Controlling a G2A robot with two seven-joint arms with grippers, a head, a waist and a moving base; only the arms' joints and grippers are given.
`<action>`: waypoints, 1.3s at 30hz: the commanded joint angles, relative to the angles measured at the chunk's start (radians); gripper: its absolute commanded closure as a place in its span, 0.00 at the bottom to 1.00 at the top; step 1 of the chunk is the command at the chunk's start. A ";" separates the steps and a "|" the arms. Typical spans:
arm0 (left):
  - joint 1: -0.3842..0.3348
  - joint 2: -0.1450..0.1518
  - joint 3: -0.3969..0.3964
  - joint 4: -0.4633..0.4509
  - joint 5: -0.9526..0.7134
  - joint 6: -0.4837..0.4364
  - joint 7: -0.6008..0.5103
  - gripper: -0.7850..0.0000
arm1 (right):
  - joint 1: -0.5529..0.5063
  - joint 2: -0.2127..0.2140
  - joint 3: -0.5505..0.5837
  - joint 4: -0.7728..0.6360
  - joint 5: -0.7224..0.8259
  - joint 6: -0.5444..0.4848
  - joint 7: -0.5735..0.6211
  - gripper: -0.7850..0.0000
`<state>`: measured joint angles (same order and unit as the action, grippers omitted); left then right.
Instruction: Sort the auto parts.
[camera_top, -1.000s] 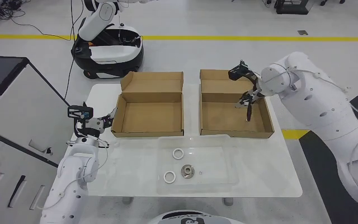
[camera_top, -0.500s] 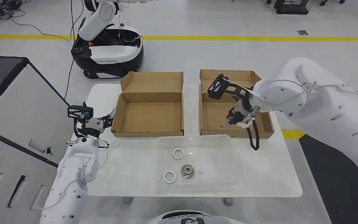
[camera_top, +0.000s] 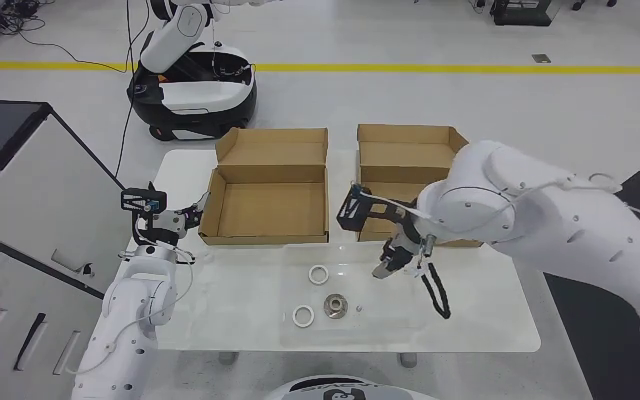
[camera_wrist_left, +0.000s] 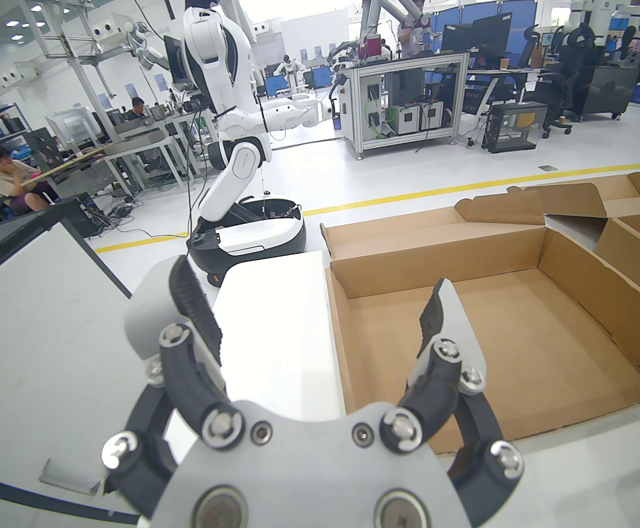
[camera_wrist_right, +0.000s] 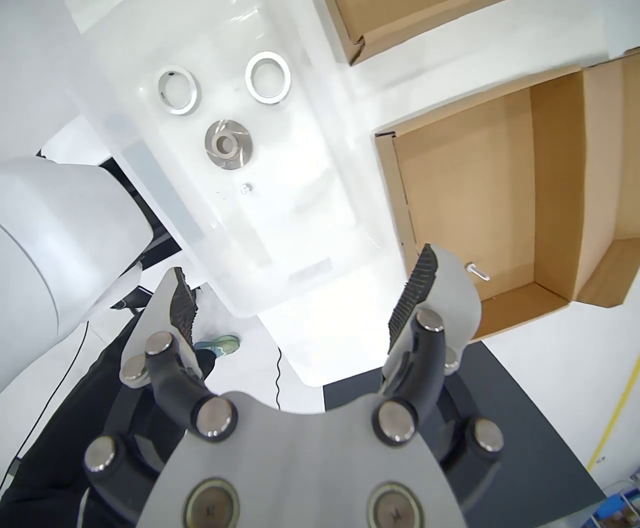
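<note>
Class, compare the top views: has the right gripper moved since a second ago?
Yes. The right gripper has left the space above the right cardboard box and come toward the robot. It is now open above the clear tray.

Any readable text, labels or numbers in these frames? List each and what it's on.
No legible text anywhere.
Left cardboard box and right cardboard box: plain, no print.
Clear bin: pale patches on its wall, too blurred to read.
Background screens: too small to read.
</note>
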<state>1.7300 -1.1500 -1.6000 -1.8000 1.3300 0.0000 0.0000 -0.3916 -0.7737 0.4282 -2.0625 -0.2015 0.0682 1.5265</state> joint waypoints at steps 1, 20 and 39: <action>0.000 0.000 0.000 0.000 0.000 0.000 0.000 0.00 | -0.007 -0.011 -0.018 0.004 -0.004 0.013 -0.003 0.02; 0.000 0.000 0.000 0.000 0.000 0.000 0.000 0.00 | -0.108 -0.081 -0.124 0.035 -0.069 0.079 -0.077 0.38; 0.000 0.000 0.000 0.000 0.000 0.000 0.000 0.00 | -0.204 -0.132 -0.198 0.126 -0.202 0.085 -0.077 0.51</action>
<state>1.7300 -1.1500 -1.6000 -1.8000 1.3300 0.0000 0.0000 -0.5938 -0.9034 0.2303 -1.9395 -0.4028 0.1547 1.4489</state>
